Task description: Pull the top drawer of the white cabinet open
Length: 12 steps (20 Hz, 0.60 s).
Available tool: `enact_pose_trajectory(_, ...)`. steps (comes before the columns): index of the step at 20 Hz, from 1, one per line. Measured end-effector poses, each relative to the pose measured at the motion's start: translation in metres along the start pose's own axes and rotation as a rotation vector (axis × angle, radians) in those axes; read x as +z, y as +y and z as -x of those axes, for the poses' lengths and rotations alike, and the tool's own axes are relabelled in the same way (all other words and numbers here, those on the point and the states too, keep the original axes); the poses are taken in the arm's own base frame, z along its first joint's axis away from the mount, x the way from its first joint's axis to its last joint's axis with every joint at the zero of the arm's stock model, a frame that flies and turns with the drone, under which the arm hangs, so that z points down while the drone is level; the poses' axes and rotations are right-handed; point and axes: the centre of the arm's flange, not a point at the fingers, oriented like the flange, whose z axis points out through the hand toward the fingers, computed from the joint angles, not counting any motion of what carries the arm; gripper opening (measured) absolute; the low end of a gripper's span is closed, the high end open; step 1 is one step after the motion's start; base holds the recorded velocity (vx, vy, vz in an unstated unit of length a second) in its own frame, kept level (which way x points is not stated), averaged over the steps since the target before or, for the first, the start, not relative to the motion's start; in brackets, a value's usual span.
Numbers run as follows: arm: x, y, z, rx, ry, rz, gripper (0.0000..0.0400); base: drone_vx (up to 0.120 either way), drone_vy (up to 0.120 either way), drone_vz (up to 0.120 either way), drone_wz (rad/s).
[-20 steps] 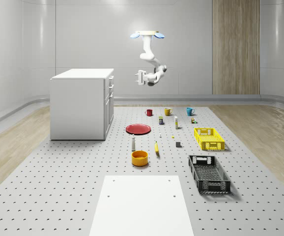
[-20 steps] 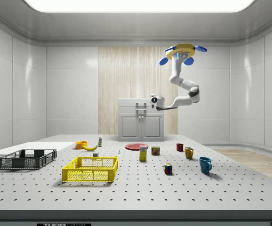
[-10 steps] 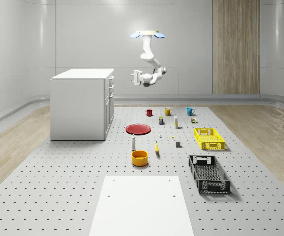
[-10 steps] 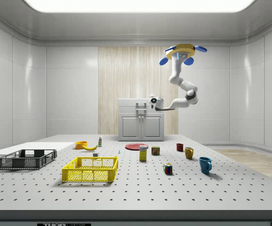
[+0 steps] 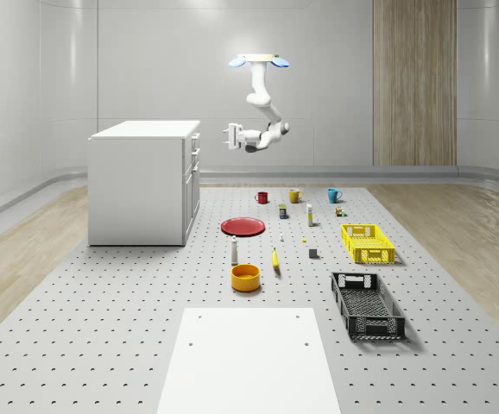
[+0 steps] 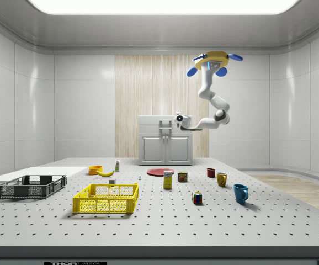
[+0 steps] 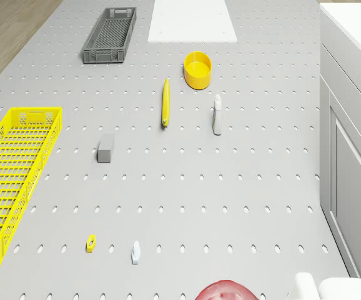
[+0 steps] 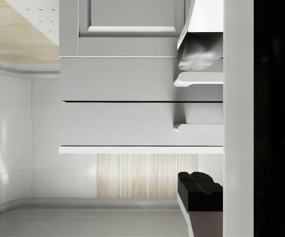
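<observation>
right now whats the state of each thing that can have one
top drawer: shut, flush with the cabinet front
lower cabinet door: shut
drone: hovering beside the cabinet, above the table
hand: level with the drawers, short of the cabinet front, holding nothing
yellow crate: upright, empty
black crate: upright, empty

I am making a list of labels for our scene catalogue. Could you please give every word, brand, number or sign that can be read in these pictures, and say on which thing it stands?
No text can be read with confidence.
Strip at the bottom edge of the side view: some marks, too small to read.
Carton and can on the table: printed labels, too small to read.
White cabinet: no lettering visible.
</observation>
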Motion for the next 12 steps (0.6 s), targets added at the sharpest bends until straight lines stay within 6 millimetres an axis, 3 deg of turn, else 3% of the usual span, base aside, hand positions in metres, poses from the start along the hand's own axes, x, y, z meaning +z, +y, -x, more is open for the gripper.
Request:
enact_pose_trajectory(4, 0.022, 0.0, 0.0, 0.0, 0.0, 0.0, 0.0305, 0.02, 0.0, 0.0, 0.0)
enact_pose_trajectory(12, 0.047, 0.0, 0.0, 0.0, 0.0, 0.0, 0.0305, 0.12, 0.0, 0.0, 0.0)
